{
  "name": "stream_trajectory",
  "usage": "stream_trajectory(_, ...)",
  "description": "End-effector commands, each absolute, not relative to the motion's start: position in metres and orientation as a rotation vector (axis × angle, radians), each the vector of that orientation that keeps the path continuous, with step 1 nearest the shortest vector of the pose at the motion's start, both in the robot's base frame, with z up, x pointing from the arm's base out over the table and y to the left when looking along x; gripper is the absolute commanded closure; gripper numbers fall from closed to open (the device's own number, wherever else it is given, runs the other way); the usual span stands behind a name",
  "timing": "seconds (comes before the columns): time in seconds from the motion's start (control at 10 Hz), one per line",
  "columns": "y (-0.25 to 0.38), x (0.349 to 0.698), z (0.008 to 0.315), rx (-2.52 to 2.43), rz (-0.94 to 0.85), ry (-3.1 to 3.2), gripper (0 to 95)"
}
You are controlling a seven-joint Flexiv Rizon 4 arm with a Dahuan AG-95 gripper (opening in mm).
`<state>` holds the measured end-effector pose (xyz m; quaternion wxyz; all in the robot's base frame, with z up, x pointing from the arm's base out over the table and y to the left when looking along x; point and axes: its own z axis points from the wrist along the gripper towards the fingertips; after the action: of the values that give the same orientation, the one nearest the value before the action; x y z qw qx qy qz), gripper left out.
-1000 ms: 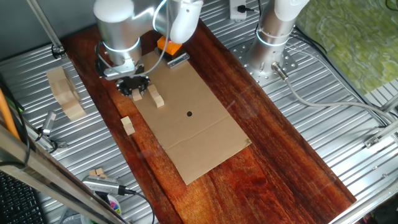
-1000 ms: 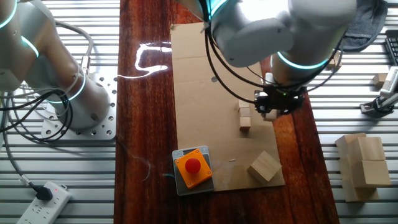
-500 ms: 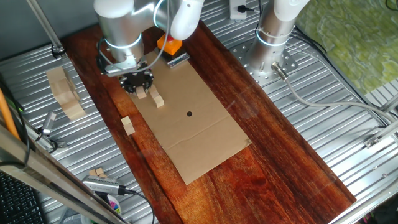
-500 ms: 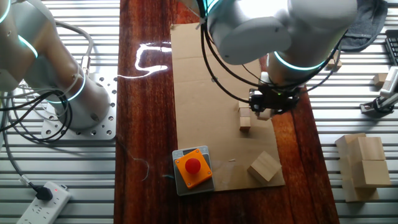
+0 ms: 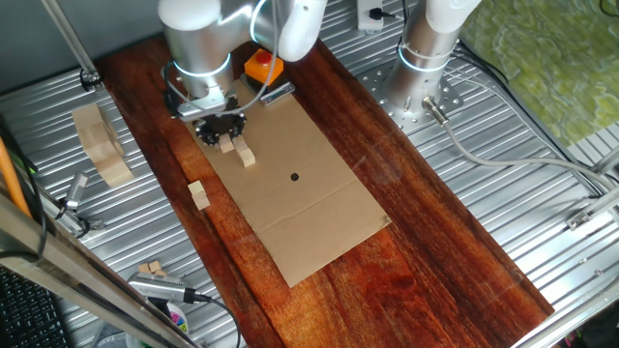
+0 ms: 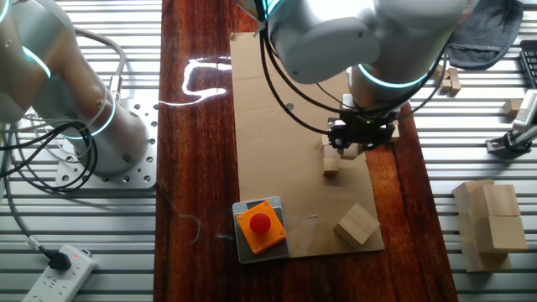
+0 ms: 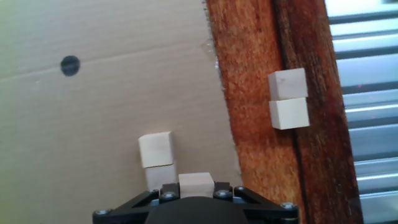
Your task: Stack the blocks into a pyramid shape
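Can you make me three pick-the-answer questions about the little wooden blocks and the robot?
1. Where do the two blocks nearest the tool lie?
A. on the cardboard
B. on the metal grating
C. on the orange button box

2. How many blocks sit on the dark wood strip in the hand view?
A. none
B. two
C. five

3. What is the tool doing?
A. gaping open
B. holding a block
C. holding a pen

Answers: 1 A, they rest on tan cardboard. 2 B, a touching pair. 3 B, a block sits between its fingers.

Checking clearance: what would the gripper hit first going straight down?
The gripper, shut on a block, would likely land that block on the cardboard sheet beside the two-block row; depth is unclear.
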<state>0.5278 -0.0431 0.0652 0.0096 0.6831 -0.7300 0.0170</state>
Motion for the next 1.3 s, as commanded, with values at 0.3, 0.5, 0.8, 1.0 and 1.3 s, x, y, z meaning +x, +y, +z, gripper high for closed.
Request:
stream_trajectory(0.3,-0.046,0.51,0.063,2.143,0.059,-2.274,95.0)
stream_trajectory(0.5,-0.047,0.504,0.063,2.143,0.071,-2.273,95.0)
stream_trajectory(0.8,-0.047,0.502,0.06,2.147,0.084,-2.27,95.0)
stream_trajectory(1.0,-0.045,0.503,0.058,2.15,0.092,-2.273,95.0)
stream_trajectory(1.3,-0.044,0.502,0.056,2.152,0.099,-2.272,95.0)
